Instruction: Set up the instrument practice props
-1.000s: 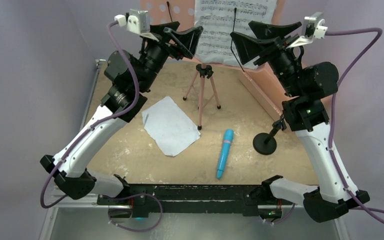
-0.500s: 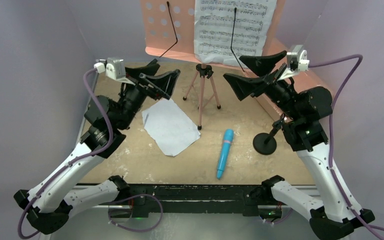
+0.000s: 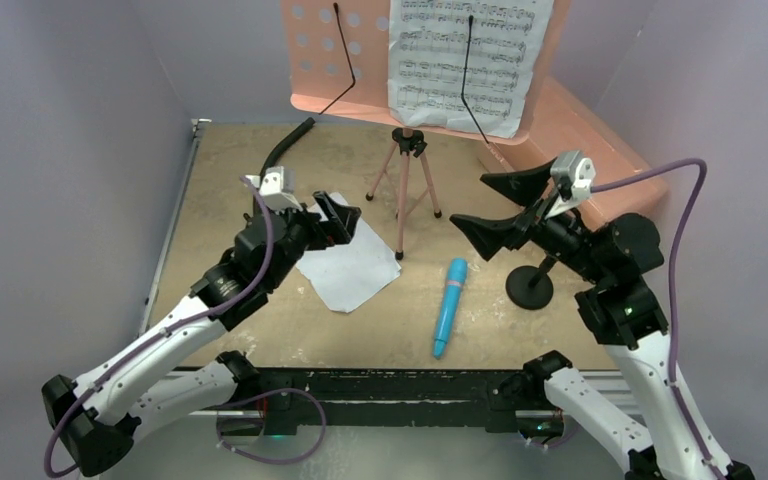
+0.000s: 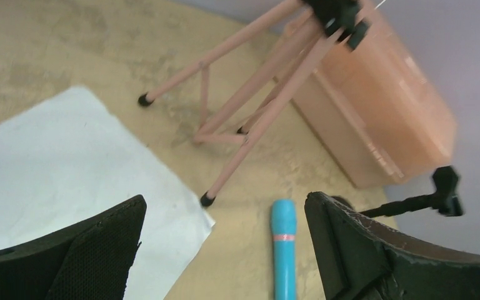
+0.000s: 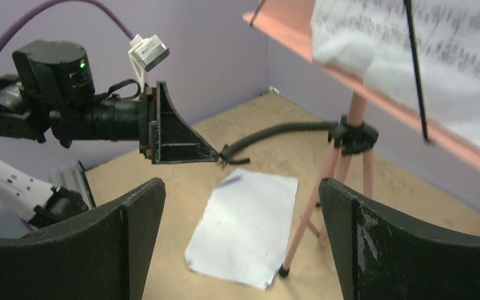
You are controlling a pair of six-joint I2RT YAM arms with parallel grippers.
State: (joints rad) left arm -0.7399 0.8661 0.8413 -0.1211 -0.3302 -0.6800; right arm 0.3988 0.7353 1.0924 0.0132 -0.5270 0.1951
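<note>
Top external view, far middle of the bench: pink music stand, upright on its tripod legs. On the right half of its desk, one sheet-music page, printed side to the camera, behind a thin black wire holder. Second page flat on the bench, just left of the nearest tripod foot, upper corner hidden by the left gripper. Blue toy microphone lying on the bench between this page and the black mic stand, apart from both. Mic stand resting on its round base, just beside the right arm and below the right gripper. Curved black hose at far left, pink box at far right.

Left wrist view: left gripper spread wide, nothing between the fingers, hanging above the edge of the flat page, near the tripod foot and the microphone head.

Right wrist view: right gripper also spread wide and empty, in the air, facing the tripod and the flat page.
</note>
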